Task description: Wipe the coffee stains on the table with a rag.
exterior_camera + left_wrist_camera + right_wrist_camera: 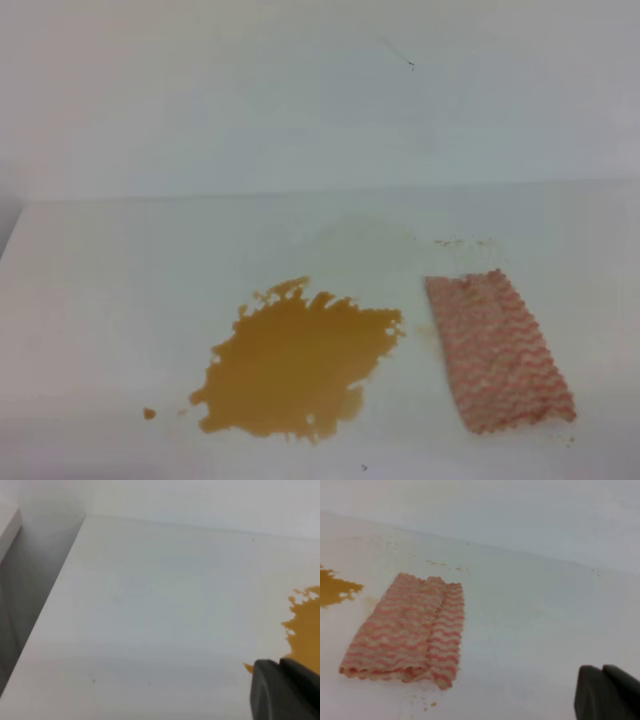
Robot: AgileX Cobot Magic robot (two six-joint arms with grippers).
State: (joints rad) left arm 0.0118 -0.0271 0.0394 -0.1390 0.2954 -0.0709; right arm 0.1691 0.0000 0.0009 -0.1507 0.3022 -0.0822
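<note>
The coffee stains are an orange-brown puddle with ragged edges on the white table, with a tiny droplet to its left. The pink-and-white zigzag rag lies flat and folded just right of the puddle, apart from it. No gripper shows in the exterior high view. In the left wrist view the puddle's edge is at the far right, just beyond a dark piece of my left gripper. In the right wrist view the rag lies at left, well away from my right gripper at the bottom right.
A pale grey-white wall rises behind the table. Faint reddish specks lie beyond the rag. The table's left edge drops into a gap beside a white ledge.
</note>
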